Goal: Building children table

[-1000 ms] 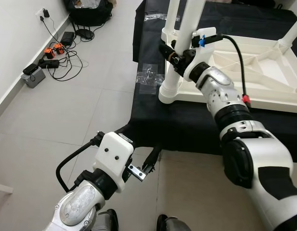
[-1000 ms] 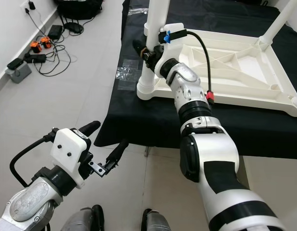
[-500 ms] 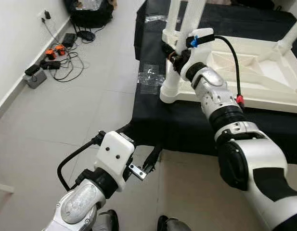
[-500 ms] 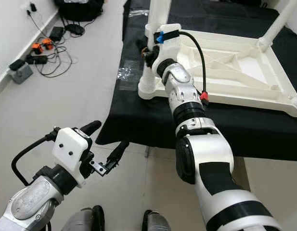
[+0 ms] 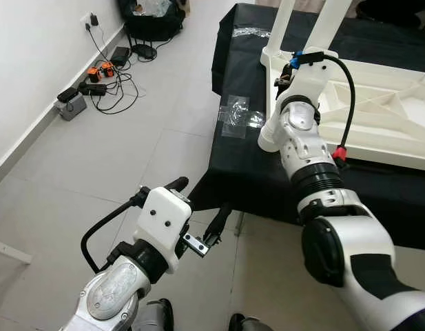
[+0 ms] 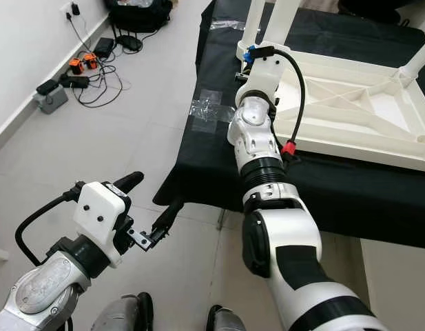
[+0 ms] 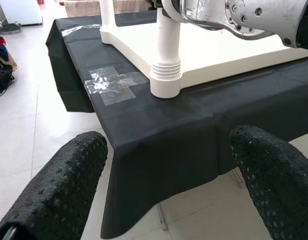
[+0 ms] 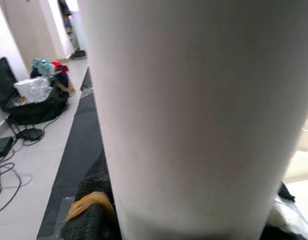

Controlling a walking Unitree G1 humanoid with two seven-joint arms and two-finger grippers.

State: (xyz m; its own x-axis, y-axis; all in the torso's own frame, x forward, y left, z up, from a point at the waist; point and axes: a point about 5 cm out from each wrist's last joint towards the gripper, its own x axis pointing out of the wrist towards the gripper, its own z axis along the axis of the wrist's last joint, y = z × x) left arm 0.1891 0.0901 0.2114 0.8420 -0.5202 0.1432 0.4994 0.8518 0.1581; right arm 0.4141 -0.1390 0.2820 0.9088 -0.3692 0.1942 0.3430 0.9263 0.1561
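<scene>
The white children's table lies upside down on a black cloth, with its legs pointing up. My right arm reaches along the cloth to the near-left leg. In the right wrist view that leg stands between the black fingers, and the right gripper is shut on it. The ribbed foot of this leg rests at the table's corner. My left gripper is open and holds nothing. It hovers high over the floor, just short of the cloth's hanging corner.
A patch of clear plastic lies on the cloth beside the gripped leg. Cables and chargers lie along the left wall, and a black bag sits farther back. Bare tiled floor stretches between the wall and the cloth.
The head camera has shifted, so the table sits further right in the picture. The right forearm has turned and straightened at the leg. The left arm has not moved.
</scene>
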